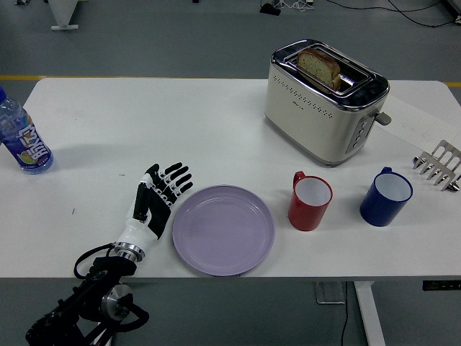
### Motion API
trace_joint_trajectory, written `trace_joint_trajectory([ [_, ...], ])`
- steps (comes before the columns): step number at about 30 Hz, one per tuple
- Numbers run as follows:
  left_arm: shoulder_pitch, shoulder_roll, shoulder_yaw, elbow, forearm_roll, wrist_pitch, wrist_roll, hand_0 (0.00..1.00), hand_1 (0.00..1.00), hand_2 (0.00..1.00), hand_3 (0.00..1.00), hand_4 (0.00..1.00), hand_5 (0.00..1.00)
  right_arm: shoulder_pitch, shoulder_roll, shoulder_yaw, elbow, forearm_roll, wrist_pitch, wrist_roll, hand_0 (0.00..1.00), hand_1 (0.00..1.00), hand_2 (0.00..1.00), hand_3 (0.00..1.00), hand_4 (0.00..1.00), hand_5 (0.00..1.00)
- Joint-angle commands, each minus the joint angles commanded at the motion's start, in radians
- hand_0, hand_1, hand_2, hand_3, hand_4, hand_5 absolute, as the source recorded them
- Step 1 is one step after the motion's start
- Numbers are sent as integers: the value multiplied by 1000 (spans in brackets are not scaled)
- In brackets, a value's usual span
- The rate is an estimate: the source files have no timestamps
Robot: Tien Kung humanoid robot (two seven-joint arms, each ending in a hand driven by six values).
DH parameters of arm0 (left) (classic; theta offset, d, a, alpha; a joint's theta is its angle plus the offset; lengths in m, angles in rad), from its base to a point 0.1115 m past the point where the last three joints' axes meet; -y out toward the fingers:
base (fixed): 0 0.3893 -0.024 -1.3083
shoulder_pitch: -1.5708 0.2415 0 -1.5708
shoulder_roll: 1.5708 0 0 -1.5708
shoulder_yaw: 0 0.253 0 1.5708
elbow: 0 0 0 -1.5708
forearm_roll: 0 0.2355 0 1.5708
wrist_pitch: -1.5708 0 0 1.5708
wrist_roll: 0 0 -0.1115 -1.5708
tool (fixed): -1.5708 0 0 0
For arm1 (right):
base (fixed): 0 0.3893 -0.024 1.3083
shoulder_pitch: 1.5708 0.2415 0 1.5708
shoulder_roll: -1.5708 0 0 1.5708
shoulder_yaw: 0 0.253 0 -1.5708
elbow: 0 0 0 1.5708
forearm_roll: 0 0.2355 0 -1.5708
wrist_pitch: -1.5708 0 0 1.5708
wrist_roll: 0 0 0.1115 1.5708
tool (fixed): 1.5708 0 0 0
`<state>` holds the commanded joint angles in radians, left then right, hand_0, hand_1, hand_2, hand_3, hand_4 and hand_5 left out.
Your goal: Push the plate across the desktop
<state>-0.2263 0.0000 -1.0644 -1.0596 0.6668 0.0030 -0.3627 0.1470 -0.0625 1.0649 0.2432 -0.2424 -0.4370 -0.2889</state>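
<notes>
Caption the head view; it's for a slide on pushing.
Left hand, fingers spread, beside a lilac plate near a red mug on the white table.

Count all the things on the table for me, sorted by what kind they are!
Plates: 1, purple plate
Mugs: 2, red mug and blue mug
Toasters: 1, cream toaster with a bread slice in it
Bottles: 1, water bottle
Toast racks: 1, metal rack, at the right edge
Total: 6, or 7 counting the bread
</notes>
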Motion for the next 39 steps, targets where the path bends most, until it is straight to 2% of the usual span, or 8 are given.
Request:
trace_joint_trajectory([
  [7, 13, 7, -94, -30, 80, -25, 78, 774, 766, 739, 680, 511, 998, -6, 1, 1, 1, 0, -2, -3, 549, 460, 567, 580, 309, 455],
  [9, 15, 25, -114, -39, 92, -38, 108, 785, 768, 739, 693, 517, 998, -8, 2, 3, 2, -1, -2, -3, 550, 460, 567, 580, 309, 455],
  [12, 22, 84, -161, -63, 117, -79, 174, 785, 768, 739, 693, 517, 998, -9, 3, 2, 2, 1, -1, -4, 550, 460, 567, 580, 309, 455],
  [13, 23, 92, -167, -66, 118, -83, 180, 785, 768, 739, 693, 517, 998, -9, 3, 1, 2, 2, -1, -4, 550, 460, 567, 580, 309, 455],
  [14, 24, 94, -169, -67, 118, -84, 182, 785, 768, 739, 693, 517, 998, -9, 3, 1, 2, 2, -1, -4, 550, 460, 567, 580, 309, 455],
  [18, 40, 154, -254, -98, 95, -93, 189, 783, 766, 734, 692, 520, 998, -9, 4, -2, 2, 11, -1, -1, 548, 461, 570, 580, 307, 455],
  [28, 78, 253, -393, -132, 83, -113, 207, 785, 768, 732, 692, 526, 998, -8, 4, -8, 3, 22, -2, 0, 549, 460, 570, 579, 308, 455],
  [39, 123, 341, -473, -129, 100, -163, 259, 790, 770, 734, 703, 555, 998, -4, 5, -13, 2, 33, 0, 3, 550, 461, 571, 579, 308, 457],
])
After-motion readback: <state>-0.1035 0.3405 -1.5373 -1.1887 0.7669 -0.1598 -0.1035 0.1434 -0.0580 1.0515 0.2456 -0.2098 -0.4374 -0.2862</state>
